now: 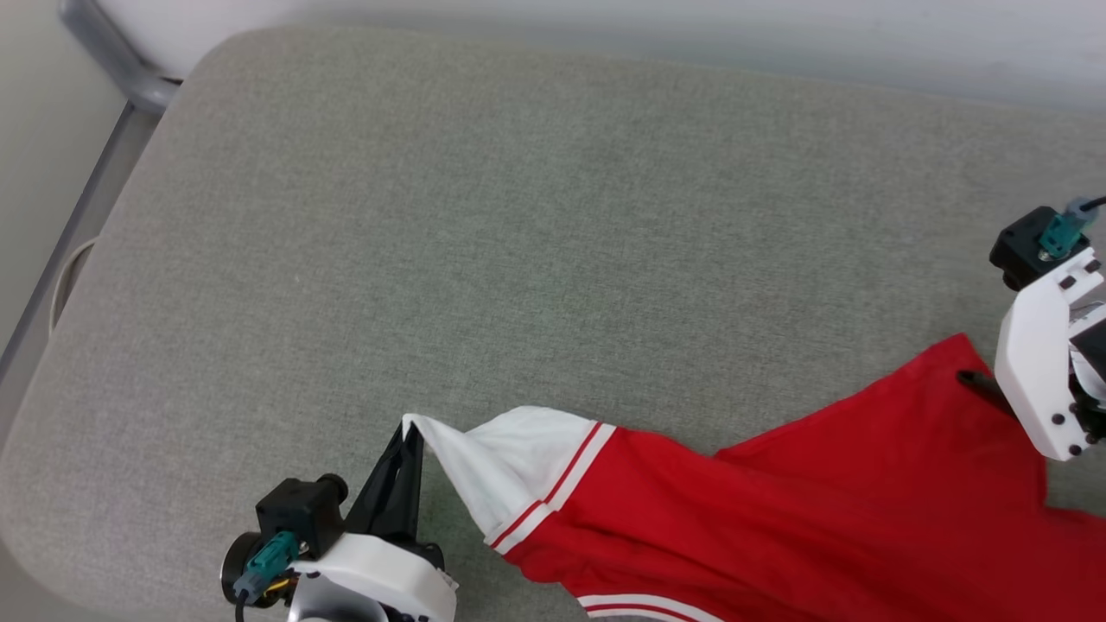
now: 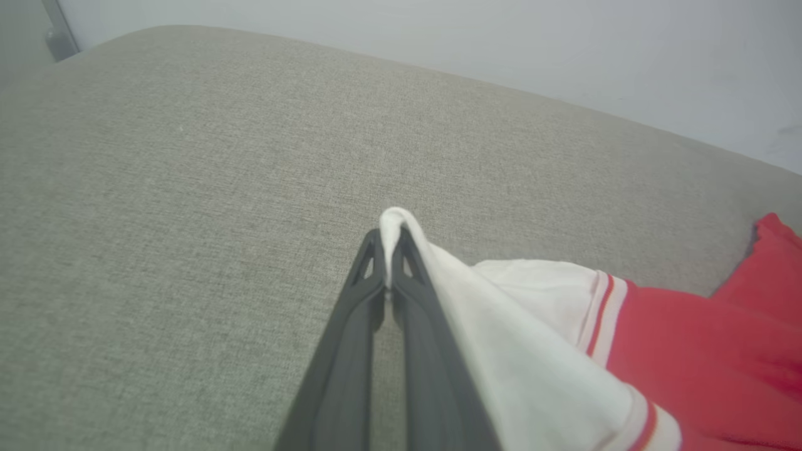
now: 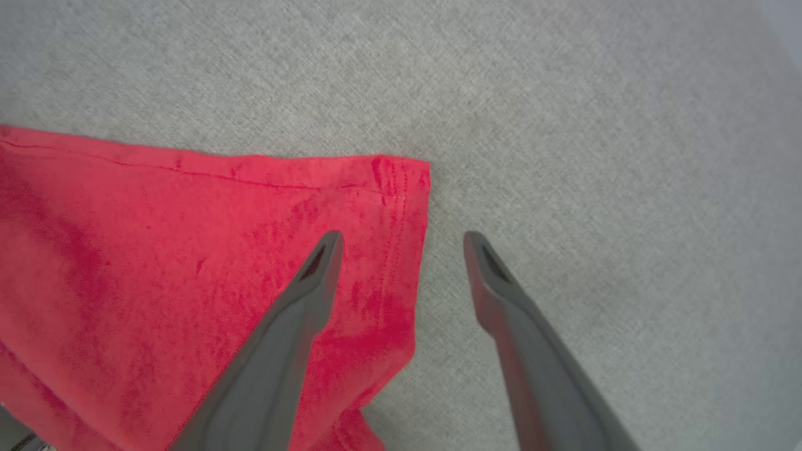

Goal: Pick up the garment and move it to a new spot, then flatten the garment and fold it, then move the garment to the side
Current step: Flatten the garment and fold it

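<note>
the left claw (image 2: pixel 388 237) is pinched shut on the garment (image 1: pixel 821 501) — its two dark fingers press together with a fold of the white sleeve (image 1: pixel 510 466) nipped between the tips, and a small loop of white cloth pokes out just past them. from that pinch the sleeve drapes away to the claw's right, running down along one finger, past the red-and-white striped trim (image 1: pixel 553 490) and into the red body of the shirt. ahead of the left claw and to its left lies bare grey-green cushion (image 1: pixel 518 216), and beyond that a pale wall (image 2: pixel 564 56).

the right claw (image 3: pixel 401 237) stands wide, holding nothing. one finger hangs over the red cloth and the other over bare cushion, so the garment's hemmed side edge runs between the two. the stitched corner (image 3: pixel 401 175) of the red cloth lies just ahead of the fingertips, a little toward the finger that is over the cloth. whether the tips touch the fabric cannot be told.

in the head view the garment lies stretched between the two claws, on the near part of the cushion, plain red showing, with a few creases — white sleeve at the left claw, red corner at the right one. a grey metal bar (image 1: pixel 112 60) shows well beyond the left claw, off the cushion's far corner.
</note>
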### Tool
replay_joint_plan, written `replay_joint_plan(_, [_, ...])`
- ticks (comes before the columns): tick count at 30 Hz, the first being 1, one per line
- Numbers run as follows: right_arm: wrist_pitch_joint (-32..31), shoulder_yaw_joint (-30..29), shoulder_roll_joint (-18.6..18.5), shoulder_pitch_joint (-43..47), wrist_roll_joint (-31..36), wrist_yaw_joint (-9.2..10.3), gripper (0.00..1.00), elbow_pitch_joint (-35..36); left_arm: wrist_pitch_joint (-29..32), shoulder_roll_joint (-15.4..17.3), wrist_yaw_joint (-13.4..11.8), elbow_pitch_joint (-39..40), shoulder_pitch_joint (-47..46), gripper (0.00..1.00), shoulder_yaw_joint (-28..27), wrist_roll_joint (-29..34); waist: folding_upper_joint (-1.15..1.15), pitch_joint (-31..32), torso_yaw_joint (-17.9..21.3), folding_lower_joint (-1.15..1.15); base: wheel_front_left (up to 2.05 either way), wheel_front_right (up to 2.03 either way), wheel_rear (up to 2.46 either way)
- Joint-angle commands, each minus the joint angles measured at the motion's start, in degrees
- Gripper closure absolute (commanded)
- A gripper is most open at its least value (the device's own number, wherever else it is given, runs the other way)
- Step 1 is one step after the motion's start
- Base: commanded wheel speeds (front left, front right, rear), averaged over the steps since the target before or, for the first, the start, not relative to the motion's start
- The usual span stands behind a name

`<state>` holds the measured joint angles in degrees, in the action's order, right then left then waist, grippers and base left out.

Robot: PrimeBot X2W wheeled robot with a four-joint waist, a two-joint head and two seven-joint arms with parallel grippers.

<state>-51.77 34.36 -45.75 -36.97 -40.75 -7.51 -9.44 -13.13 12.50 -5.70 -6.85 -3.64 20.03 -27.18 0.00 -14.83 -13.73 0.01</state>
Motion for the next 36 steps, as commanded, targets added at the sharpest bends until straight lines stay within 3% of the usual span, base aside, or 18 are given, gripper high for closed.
replay_joint_plan(1, [0.3,0.76,0.78,-1.56,0.42,0.05,0.0,-1.87,-0.37,-0.15,0.18,-0.03,-1.03,1.0,0.16,0.32,0.0,-1.06,-0.86,-0.01,0.0,0.0,0.0])
replay_joint_plan(13, [3.42,10.97,5.05,-1.33,-1.57,0.03,0.0,-14.76,-1.04,-1.02,0.56,-1.25,-3.46,1.0,0.68,0.68,0.0,-3.36,-2.38,-0.01,0.0,0.0,0.0])
replay_joint_plan(14, [4.2,11.82,5.23,-1.35,-1.93,-0.04,0.1,-14.92,-1.09,-0.98,0.47,-1.31,-3.45,1.0,0.55,0.63,0.0,-3.24,-2.27,-0.01,0.0,0.0,0.0])
replay_joint_plan(15, [5.4,12.28,5.4,-1.73,-2.24,-0.05,0.73,-15.06,-1.12,-0.89,0.38,-1.41,-3.33,1.0,0.47,0.58,0.0,-3.05,-2.09,-0.01,0.0,0.0,0.0])
replay_joint_plan(16, [6.19,12.7,5.48,-2.19,-2.59,-0.04,1.0,-15.24,-1.17,-0.81,0.29,-1.5,-3.11,1.0,0.42,0.53,0.0,-2.76,-1.89,-0.01,0.0,0.0,0.0])
replay_joint_plan(26, [20.81,12.43,5.52,-6.7,-6.14,0.05,1.0,-16.37,-0.35,1.11,-0.05,-0.79,-1.45,1.0,0.74,1.07,0.0,2.97,1.08,-0.01,0.0,0.0,0.0])
replay_joint_plan(36, [34.22,11.59,4.69,-6.92,-8.39,0.05,1.0,-13.42,1.21,5.42,-0.09,4.3,-4.63,1.0,-0.54,2.6,0.0,9.77,5.25,-0.01,0.0,0.0,0.0])
